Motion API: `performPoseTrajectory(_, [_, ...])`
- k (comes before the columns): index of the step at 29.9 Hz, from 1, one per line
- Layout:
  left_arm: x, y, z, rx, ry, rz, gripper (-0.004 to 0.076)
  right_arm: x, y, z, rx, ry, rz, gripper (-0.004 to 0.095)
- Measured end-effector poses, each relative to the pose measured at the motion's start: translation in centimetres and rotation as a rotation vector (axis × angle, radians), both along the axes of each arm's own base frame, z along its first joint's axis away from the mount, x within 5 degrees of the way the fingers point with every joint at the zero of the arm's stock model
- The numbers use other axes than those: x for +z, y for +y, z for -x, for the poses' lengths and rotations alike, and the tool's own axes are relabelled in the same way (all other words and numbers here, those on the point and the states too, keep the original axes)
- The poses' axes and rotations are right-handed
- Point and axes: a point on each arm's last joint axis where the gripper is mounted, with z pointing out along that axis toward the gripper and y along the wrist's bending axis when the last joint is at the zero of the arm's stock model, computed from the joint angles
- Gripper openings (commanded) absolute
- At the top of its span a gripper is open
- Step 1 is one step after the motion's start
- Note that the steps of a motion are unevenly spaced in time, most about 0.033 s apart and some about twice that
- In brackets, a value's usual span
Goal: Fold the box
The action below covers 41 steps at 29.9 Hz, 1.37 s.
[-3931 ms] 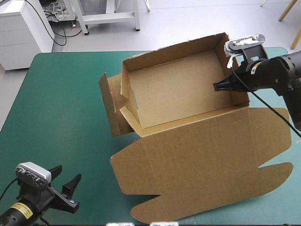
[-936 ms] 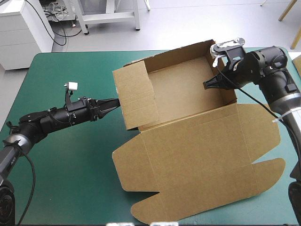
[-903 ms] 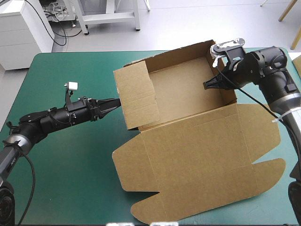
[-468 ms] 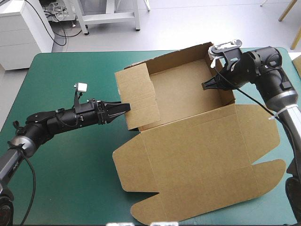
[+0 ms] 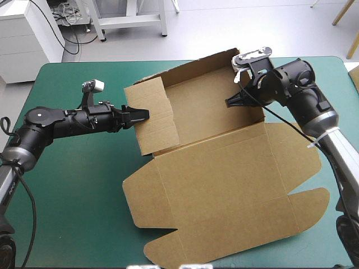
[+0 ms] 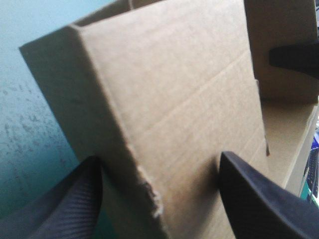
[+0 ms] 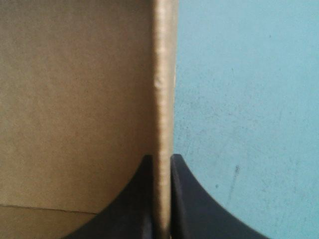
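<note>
Left gripper [image 5: 140, 114], high view: open, tips at the raised left wall of the brown box [image 5: 224, 179]; right gripper [image 5: 228, 104] pinching the right wall. Sits mid-tabletop [image 5: 73, 185] on teal-green, tray far, lid flat near. Left wrist view: black fingers [image 6: 65, 204] apart, wall edge between. Right wrist view: fingers [image 7: 134, 199] clamped on wall edge.

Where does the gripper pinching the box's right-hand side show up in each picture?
High view: the right gripper is at the right end of the brown box, reaching into the tray.
Left wrist view: one black finger of it shows beyond the raised flap.
Right wrist view: its own fingers clamp the wall edge.
Shared landmark: the box.
</note>
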Motion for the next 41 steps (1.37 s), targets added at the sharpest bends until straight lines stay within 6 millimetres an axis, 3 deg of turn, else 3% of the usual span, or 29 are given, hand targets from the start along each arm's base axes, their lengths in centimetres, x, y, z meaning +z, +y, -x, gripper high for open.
performPoseTrajectory(4, [1.0,-0.8,-0.2,0.011,-0.003,-0.027,0.0475,0.3,1.4,0.3,0.012,-0.044,0.009,-0.002])
performPoseTrajectory(11, [0.7,-2.0,0.2,0.034,0.084,-0.179,0.046,0.3,1.9,0.5,0.0,-0.056,0.001,-0.0019])
performPoseTrajectory(21, [1.0,-3.5,0.5,0.097,0.089,-0.413,0.0249,0.0,3.3,0.7,-0.001,-0.039,-0.038,-0.0019])
performPoseTrajectory(24, [1.1,-3.9,0.6,0.136,0.096,-0.493,0.0135,-0.8,3.6,0.3,-0.004,-0.006,-0.046,-0.0019])
performPoseTrajectory(26, [1.2,-4.1,0.5,0.16,0.098,-0.537,0.0007,-1.2,3.9,0.2,-0.007,0.015,-0.047,-0.002])
performPoseTrajectory(27, [1.1,-4.2,0.3,0.166,0.1,-0.559,-0.0006,-1.5,4.0,0.1,-0.012,0.031,-0.049,-0.002])
performPoseTrajectory(33, [-0.2,-5.1,-1.7,0.169,0.148,-0.621,-0.0008,-3.2,4.3,-0.4,-0.046,0.118,-0.028,-0.002])
performPoseTrajectory(41, [-3.2,-5.6,-4.7,0.177,0.242,-0.747,-0.0008,-7.4,5.5,-2.7,-0.066,0.228,-0.004,-0.0021])
